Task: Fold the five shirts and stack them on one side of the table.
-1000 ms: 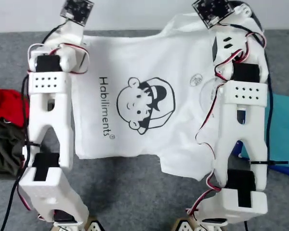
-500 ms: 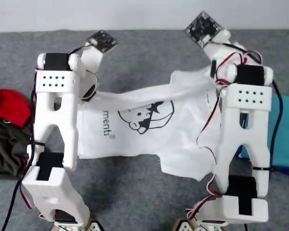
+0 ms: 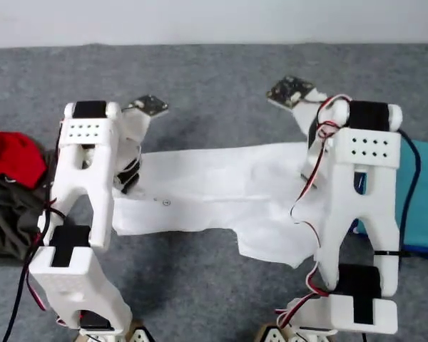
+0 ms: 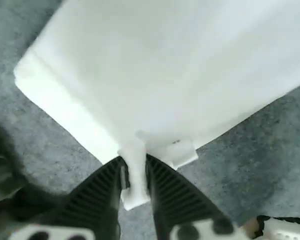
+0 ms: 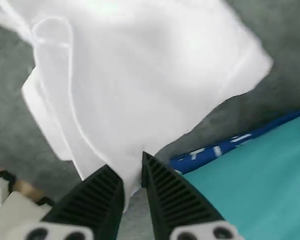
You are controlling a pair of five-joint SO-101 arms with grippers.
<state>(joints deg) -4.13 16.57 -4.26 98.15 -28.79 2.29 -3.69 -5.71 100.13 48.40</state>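
My left gripper point(image 4: 135, 169) and right gripper point(image 5: 130, 167) each pinch an edge of the white shirt point(image 3: 221, 187), doubled over mid-way across the table point(image 3: 200, 78). Advised: lay both edges level and taut, then release together.

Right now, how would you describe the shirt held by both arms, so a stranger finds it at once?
On the grey table top, look at the middle: a white fabric shirt lies folded into a wide band. It alone is white; the crumpled red garment and flat teal garment lie at opposite edges.
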